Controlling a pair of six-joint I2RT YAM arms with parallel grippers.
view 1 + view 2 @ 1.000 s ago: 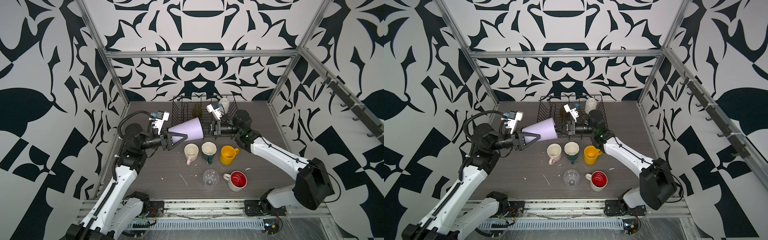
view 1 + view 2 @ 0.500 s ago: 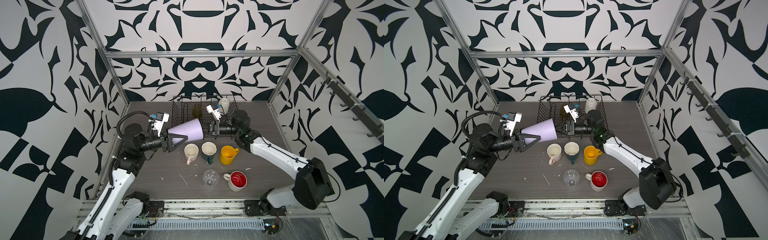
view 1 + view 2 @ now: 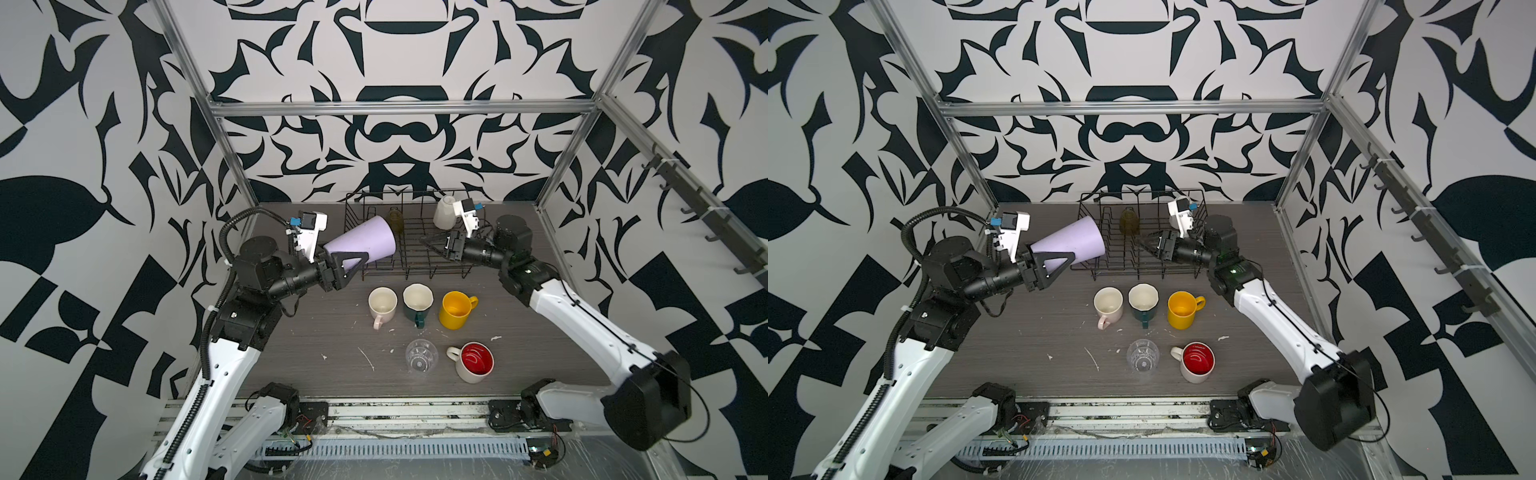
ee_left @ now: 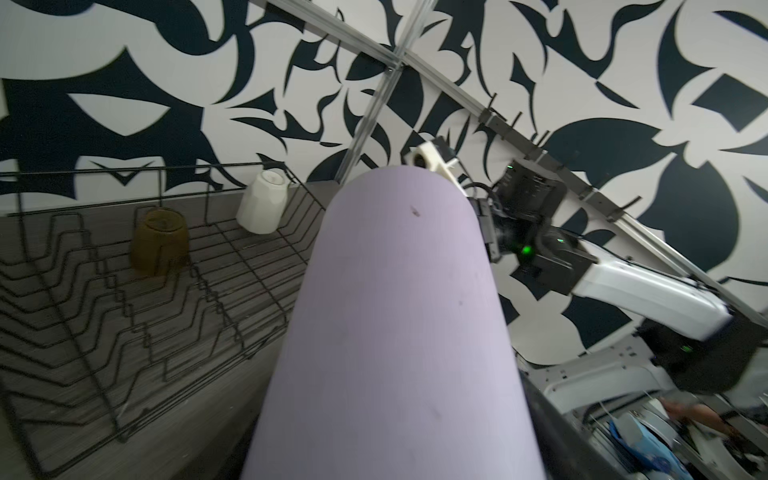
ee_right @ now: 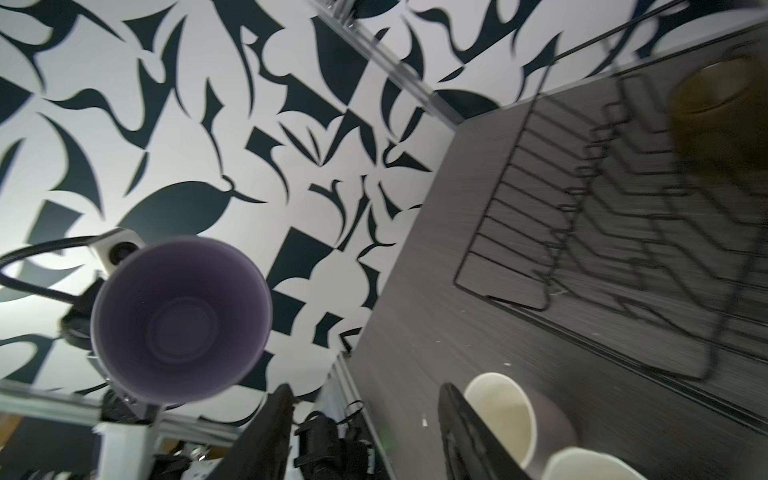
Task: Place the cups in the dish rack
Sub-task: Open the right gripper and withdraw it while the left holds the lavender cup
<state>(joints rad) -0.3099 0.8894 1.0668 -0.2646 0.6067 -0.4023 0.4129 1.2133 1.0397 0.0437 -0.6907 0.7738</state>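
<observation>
Left fingers [image 3: 336,266] hold the lilac tumbler [image 3: 365,241], its inside shown only by right wrist; right fingers [image 5: 459,424] wide.

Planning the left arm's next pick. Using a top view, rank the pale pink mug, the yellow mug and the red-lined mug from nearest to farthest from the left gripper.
1. pale pink mug: left end of the mug row, nearest the left gripper.
2. yellow mug: right end of that row.
3. red-lined mug: front right, beside the clear glass, farthest.
</observation>
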